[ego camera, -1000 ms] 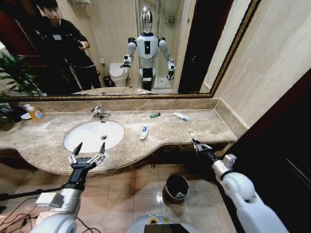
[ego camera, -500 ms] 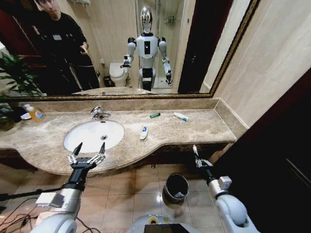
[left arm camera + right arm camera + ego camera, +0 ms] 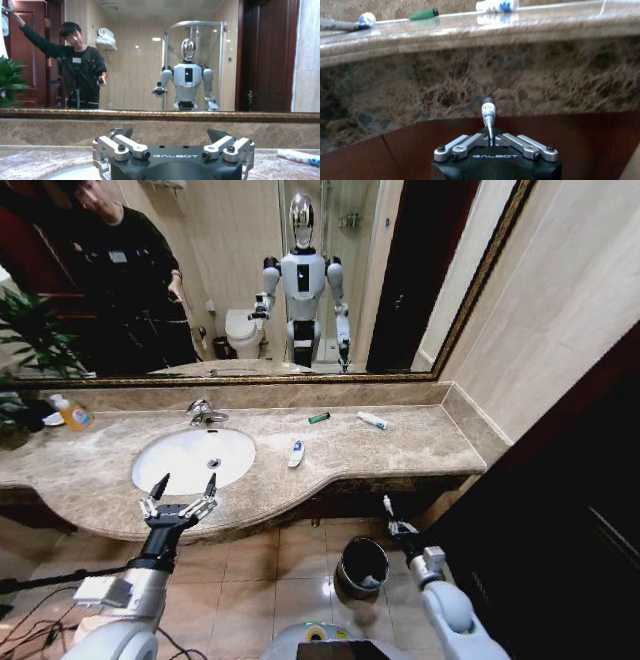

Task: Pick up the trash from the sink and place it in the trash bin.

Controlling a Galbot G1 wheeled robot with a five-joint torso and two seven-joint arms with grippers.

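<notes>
**One tube in hand by the bin, three pieces left on the counter**

The beige marble counter (image 3: pixel 400 442) spans the head view under a wide mirror, with the white oval sink (image 3: pixel 190 458) set into its left part and a chrome faucet (image 3: pixel 203 413) behind the basin. The basin itself looks empty; the trash lies on the marble to its right, not in the bowl. On the tiled floor below the counter's right part stands the trash bin (image 3: pixel 362 566), dark with a shiny rim, and something pale seems to lie inside it, which suggests, as a judgement, that part of the job is done.

The right gripper (image 3: pixel 391 520) hangs below the counter edge, near the bin's rim and a little to its right, not yet over the opening. Its jaws are clamped together on a thin white tube (image 3: pixel 488 117) that sticks straight up from between them. The left gripper (image 3: pixel 178 500) hovers in front of the sink's near edge with its fingers spread apart and empty.

Left to clear are a white-and-blue tube (image 3: pixel 296 453) just right of the basin, a white tube (image 3: pixel 372 420) farther back and a small green stick (image 3: pixel 319 417) beside it. A yellow-orange bottle (image 3: pixel 72 414) at far left is not trash.
</notes>
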